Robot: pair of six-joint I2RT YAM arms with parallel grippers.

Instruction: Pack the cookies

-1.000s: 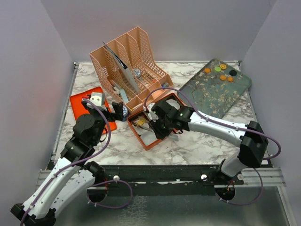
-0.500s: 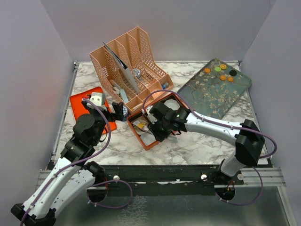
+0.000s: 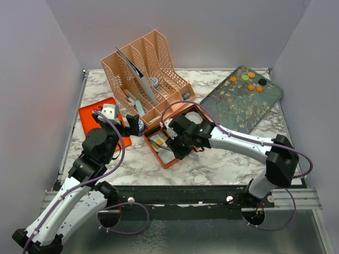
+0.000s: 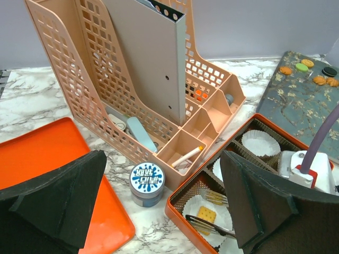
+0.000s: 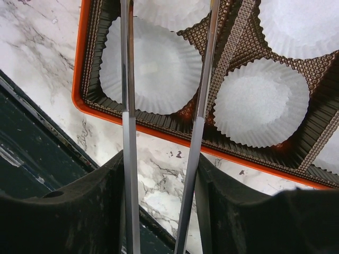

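The right gripper (image 5: 160, 172) was clenched on tweezers (image 5: 126, 79), whose blades stood apart; the left gripper (image 3: 133, 126) was released, holding nothing. We noted, by size: the floral board (image 3: 241, 103) at far right, bearing most cookies (image 3: 248, 80) at its far end; the orange box (image 4: 177, 203) of paper cups (image 4: 259, 143) at centre; one square cookie (image 4: 205, 214) in a cup at the box's left corner, between the tweezer blades. We could not tell whether they touched it.

round tin (image 4: 147, 178) | lid: blue lettering, possibly Korean | unreadable
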